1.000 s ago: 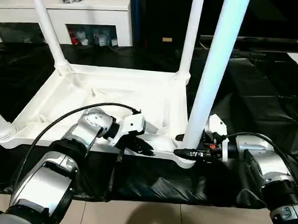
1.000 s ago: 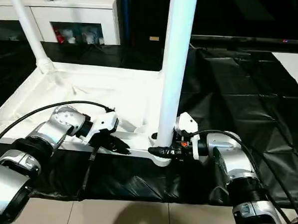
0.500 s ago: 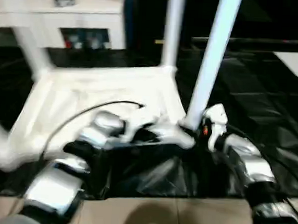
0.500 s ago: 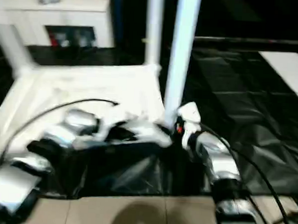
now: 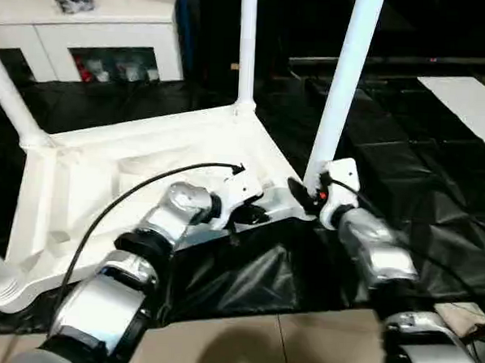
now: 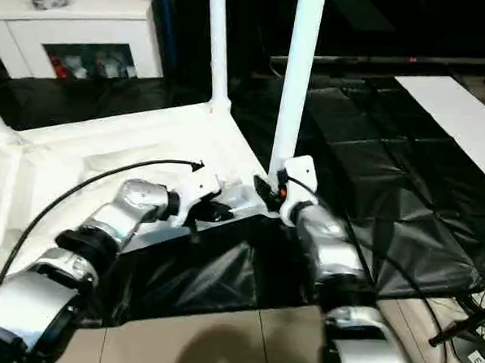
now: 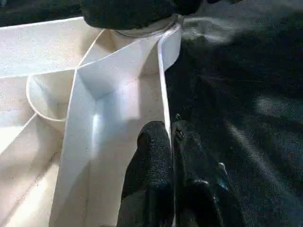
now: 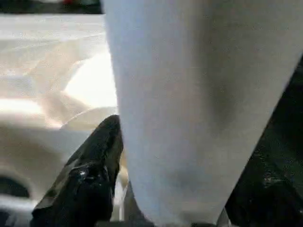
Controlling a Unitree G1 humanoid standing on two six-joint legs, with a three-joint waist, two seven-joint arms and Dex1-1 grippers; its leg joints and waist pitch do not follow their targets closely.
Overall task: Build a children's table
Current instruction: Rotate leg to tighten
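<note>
The white tabletop (image 5: 146, 156) lies upside down on a black sheet, ribbed side up. White legs stand in its corner sockets: the near right leg (image 5: 345, 81), the far right leg (image 5: 246, 43) and a far left leg (image 5: 11, 104). My left gripper (image 5: 253, 216) is shut on the thin front rim of the tabletop close to the near right corner. In the left wrist view its fingers (image 7: 154, 142) pinch that wall. My right gripper (image 5: 305, 194) sits at the foot of the near right leg (image 8: 189, 104), with the tube straight in front of it.
A white cabinet (image 5: 96, 27) with glass doors stands at the back left. The black sheet (image 5: 406, 157) spreads to the right, with a white panel (image 5: 466, 100) at its far right. Tiled floor (image 5: 299, 347) shows along the front edge.
The whole view has swung, so the camera moved. The tabletop now sits at an angle to me. Both grippers stay at the same near right corner, the left still pinching the rim.
</note>
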